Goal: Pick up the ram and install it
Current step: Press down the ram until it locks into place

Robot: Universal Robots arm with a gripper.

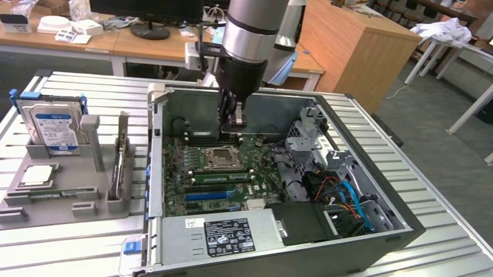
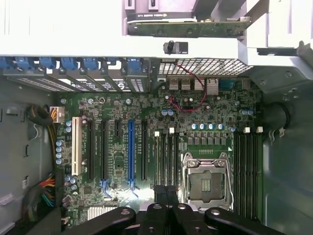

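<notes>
My gripper (image 1: 233, 128) hangs inside the open computer case (image 1: 400, 228), well above the motherboard (image 1: 181, 167) by the CPU socket (image 1: 221, 156). Its fingers are shut, and I see nothing between them. In the wrist view the shut gripper (image 2: 166, 192) sits over the end of the black memory slots (image 2: 166, 156) next to the socket (image 2: 206, 183). A long green ram (image 1: 219, 176) lies seated in a slot on the near side of the socket. The fingers do not touch it.
A grey tray (image 1: 77, 190) at the exterior view's left holds a blue-labelled hard drive (image 1: 52, 124), a square silver processor chip (image 1: 37, 175) and an upright card (image 1: 119, 167). Drive cages and cables (image 1: 347, 196) crowd the case's right side. The power supply (image 1: 227, 236) fills the near end.
</notes>
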